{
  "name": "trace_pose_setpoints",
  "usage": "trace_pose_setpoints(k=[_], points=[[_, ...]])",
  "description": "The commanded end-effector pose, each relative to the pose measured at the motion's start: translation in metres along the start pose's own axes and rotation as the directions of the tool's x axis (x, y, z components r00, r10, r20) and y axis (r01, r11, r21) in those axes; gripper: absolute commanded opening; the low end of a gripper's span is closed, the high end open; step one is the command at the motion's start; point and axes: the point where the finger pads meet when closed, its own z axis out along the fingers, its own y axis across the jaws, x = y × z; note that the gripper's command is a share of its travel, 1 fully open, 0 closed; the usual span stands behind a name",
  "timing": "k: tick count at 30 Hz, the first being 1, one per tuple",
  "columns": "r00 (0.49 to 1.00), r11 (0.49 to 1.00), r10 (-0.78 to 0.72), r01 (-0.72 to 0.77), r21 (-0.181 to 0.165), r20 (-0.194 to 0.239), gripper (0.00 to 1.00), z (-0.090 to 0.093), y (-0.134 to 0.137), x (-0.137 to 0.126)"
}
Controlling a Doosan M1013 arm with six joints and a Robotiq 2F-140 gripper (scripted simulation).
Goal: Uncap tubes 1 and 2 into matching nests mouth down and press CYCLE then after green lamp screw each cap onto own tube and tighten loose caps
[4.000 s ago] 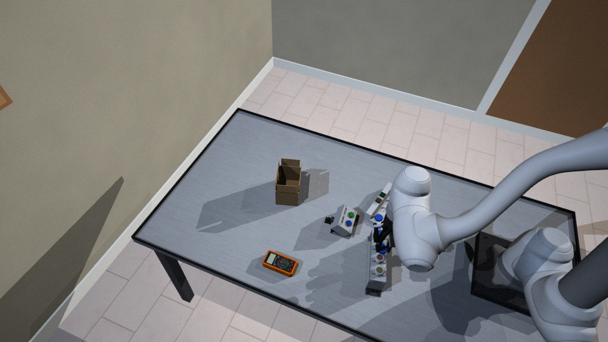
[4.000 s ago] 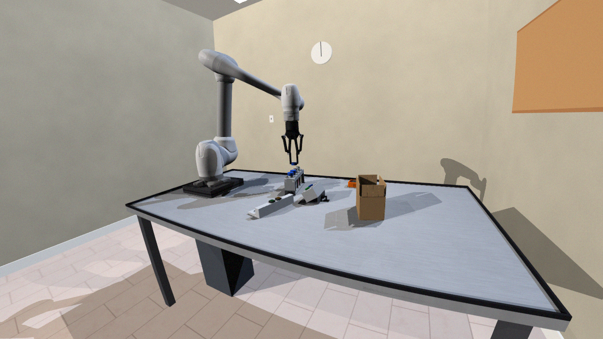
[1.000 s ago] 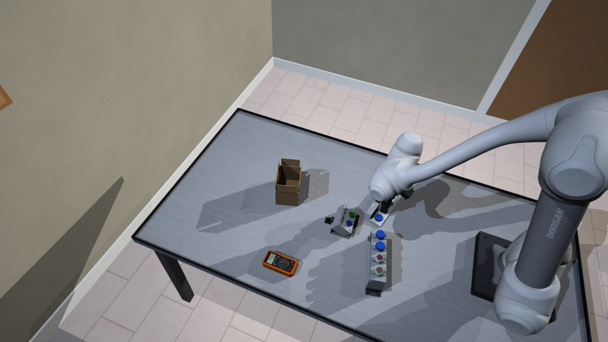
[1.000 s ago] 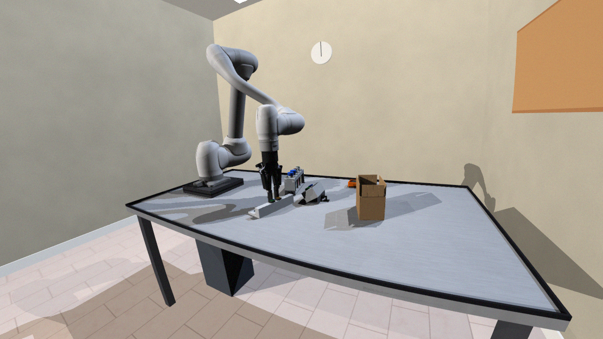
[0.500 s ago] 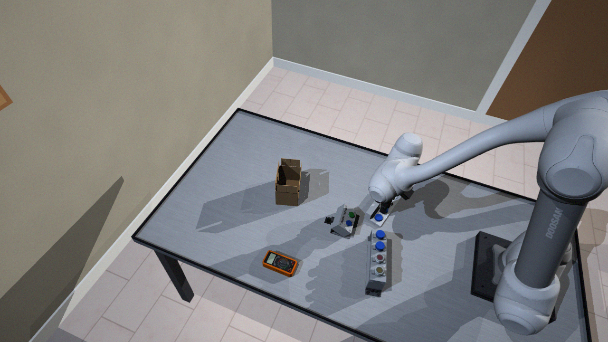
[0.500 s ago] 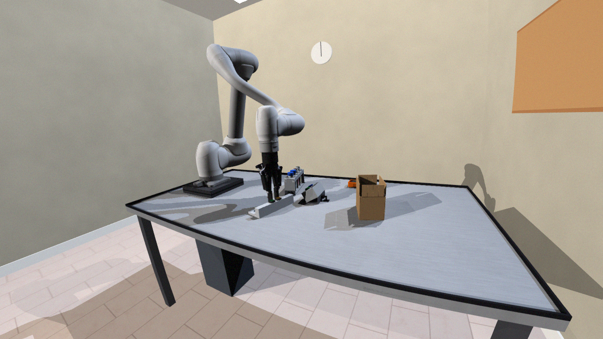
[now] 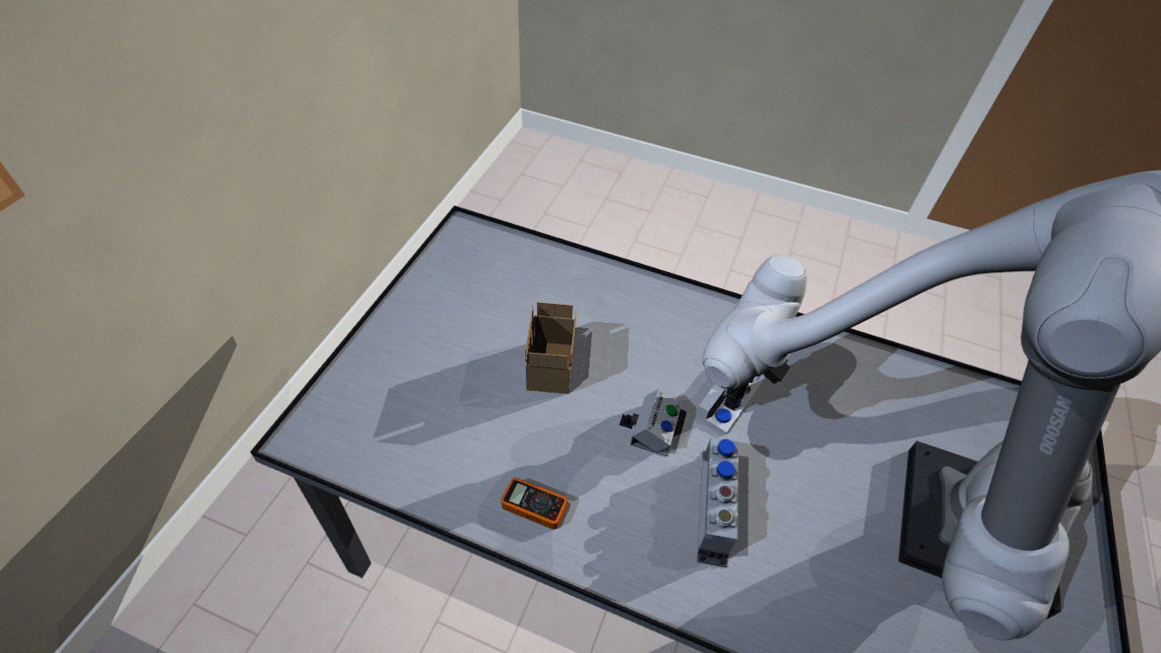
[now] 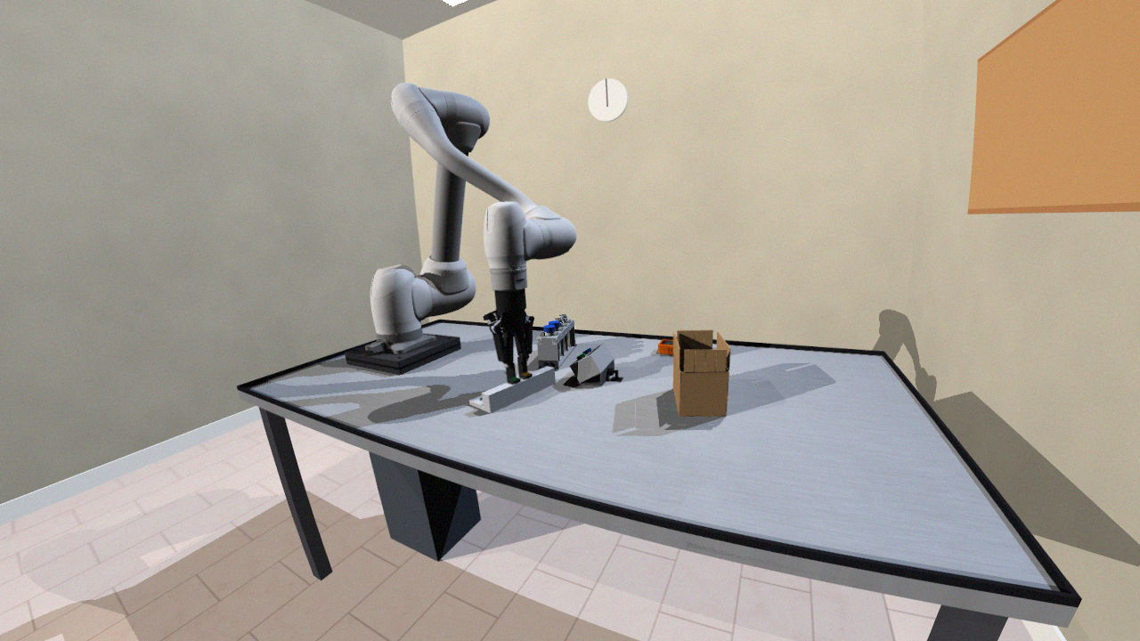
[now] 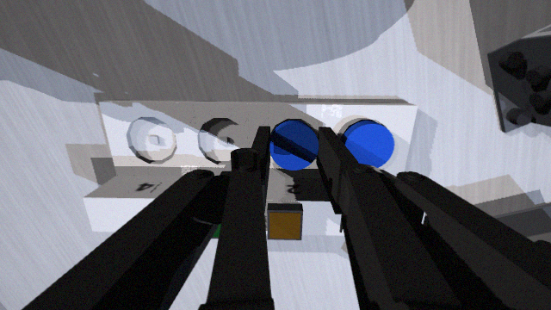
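My gripper (image 9: 294, 145) (image 7: 733, 399) (image 8: 517, 371) is shut on a blue cap (image 9: 289, 151) and holds it down at nest 2 of the white cap tray (image 9: 108, 207) (image 8: 495, 396). A second blue cap (image 9: 370, 143) (image 7: 721, 414) lies flat in nest 1 to its right. Nests 3 and 4 (image 9: 151, 139) are empty. The amber lamp (image 9: 284, 221) looks dull; the green lamp is mostly hidden behind a finger. The decapping station (image 7: 714, 542) (image 8: 555, 344) has two blue-capped tubes (image 7: 725, 447) and two open tubes (image 7: 724, 492).
The key housing (image 7: 654, 438) (image 8: 593, 365) with the green key (image 7: 672, 409) and blue key (image 7: 666, 424) stands left of the tray. A cardboard box (image 7: 550, 347) (image 8: 699, 372) and an orange multimeter (image 7: 533, 501) stand farther off.
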Motion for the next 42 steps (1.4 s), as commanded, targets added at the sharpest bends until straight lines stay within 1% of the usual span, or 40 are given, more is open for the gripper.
trace_pose_setpoints(k=[1,13,15,17,32,34,42], points=[[1.000,1.000,0.000,0.000,0.000,0.001,0.36,-0.001,0.000,0.000],[1.000,1.000,0.000,0.000,0.000,0.001,0.36,-0.001,0.000,0.000],[1.000,1.000,0.000,0.000,0.000,0.001,0.36,-0.010,0.000,0.000],[1.000,1.000,0.000,0.000,0.000,0.001,0.36,-0.010,0.000,0.000],[1.000,1.000,0.000,0.000,0.000,0.001,0.36,-0.086,0.000,0.000],[1.000,1.000,0.000,0.000,0.000,0.001,0.36,-0.086,0.000,0.000],[1.000,1.000,0.000,0.000,0.000,0.001,0.36,-0.126,0.000,0.000]])
